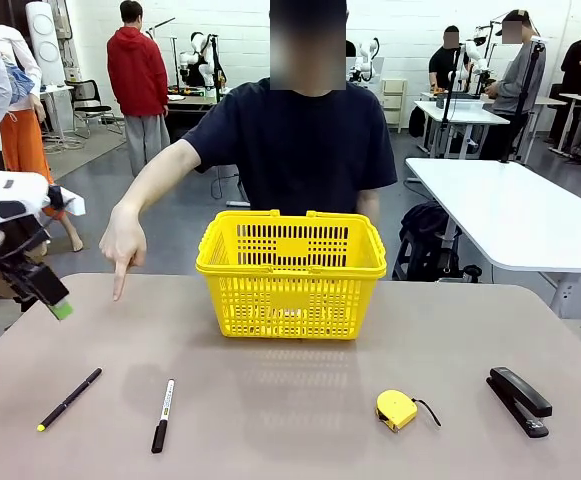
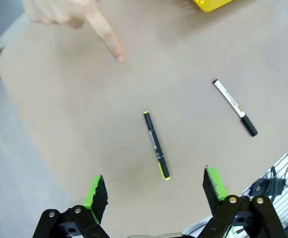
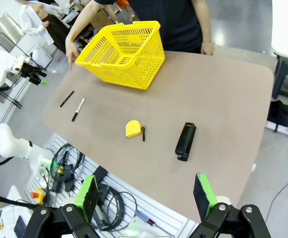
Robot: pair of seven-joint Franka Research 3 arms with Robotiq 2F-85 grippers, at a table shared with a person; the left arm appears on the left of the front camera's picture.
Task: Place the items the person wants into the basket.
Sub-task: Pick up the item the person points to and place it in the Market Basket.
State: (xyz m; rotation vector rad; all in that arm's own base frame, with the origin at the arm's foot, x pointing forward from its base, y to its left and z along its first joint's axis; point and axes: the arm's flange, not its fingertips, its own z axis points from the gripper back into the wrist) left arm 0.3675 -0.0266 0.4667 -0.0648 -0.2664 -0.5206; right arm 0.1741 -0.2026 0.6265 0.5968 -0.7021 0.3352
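The yellow basket (image 1: 290, 275) stands mid-table in front of the person, whose hand (image 1: 122, 245) points a finger down at the table's left side. A thin black pen with a yellow tip (image 1: 70, 398) and a black-and-white marker (image 1: 162, 415) lie near the front left. My left gripper (image 1: 55, 300) hovers open over the left edge. In the left wrist view it (image 2: 154, 184) is above the pen (image 2: 156, 145), with the marker (image 2: 234, 107) and the pointing finger (image 2: 106, 39) farther off. My right gripper (image 3: 146, 191) is open, high above the table's edge.
A round yellow tape measure (image 1: 397, 408) and a black stapler (image 1: 518, 400) lie at the front right. From the right wrist view, the basket (image 3: 129, 47), tape measure (image 3: 133, 129) and stapler (image 3: 185, 141) sit far below. Cables and equipment lie under the table's edge.
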